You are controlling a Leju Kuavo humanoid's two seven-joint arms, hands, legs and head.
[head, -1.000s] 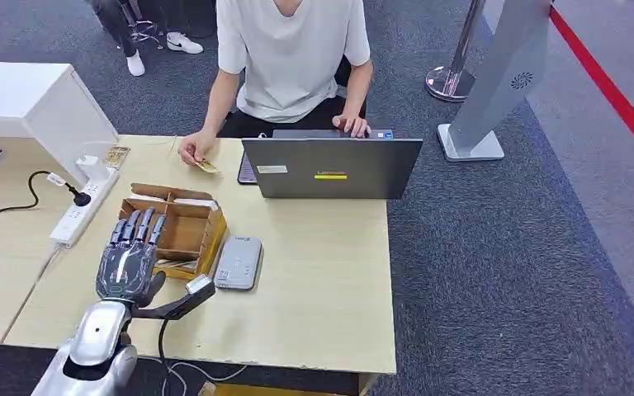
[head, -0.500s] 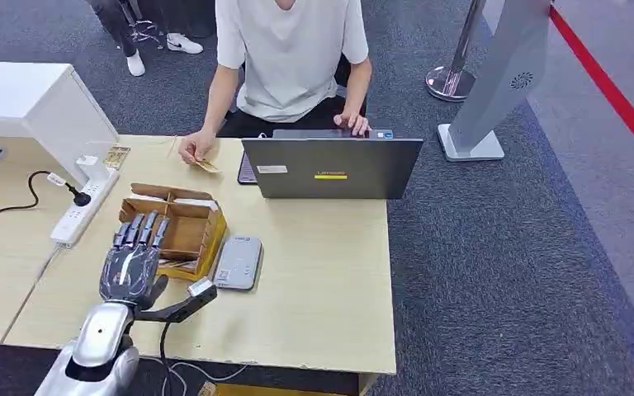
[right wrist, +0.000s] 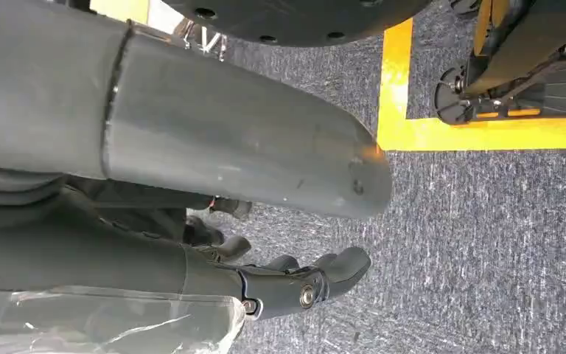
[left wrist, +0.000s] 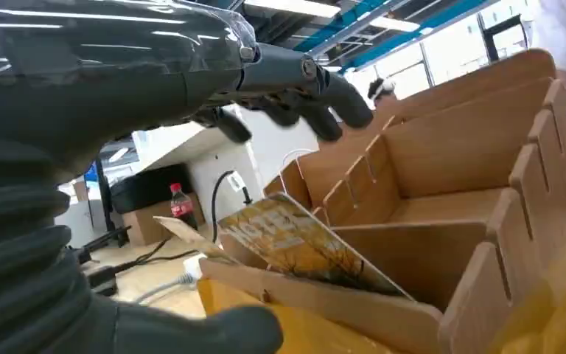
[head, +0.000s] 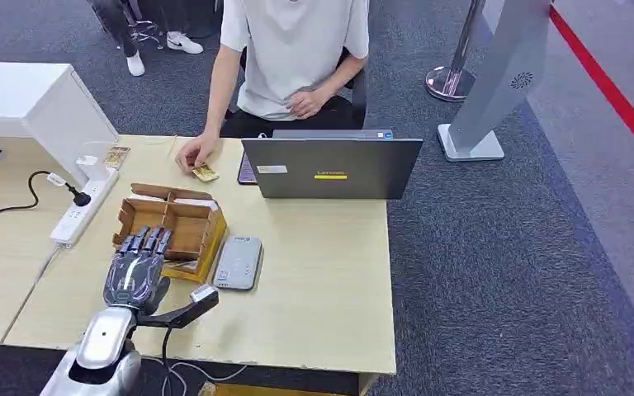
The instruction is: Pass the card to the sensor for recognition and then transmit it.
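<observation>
Below glossy left hand [left wrist: 155,74]: printed card [left wrist: 302,243], slotted cardboard box [left wrist: 442,184].

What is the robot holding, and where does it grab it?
Nothing. Its left hand hovers open over the cardboard box, above the card; its right hand hangs empty.

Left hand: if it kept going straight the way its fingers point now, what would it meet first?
Probably the cardboard box. The left hand hovers over its near edge, fingers pointing across the compartments, with a card leaning in the nearest one. Its height above the box is unclear, so it might pass just over.
</observation>
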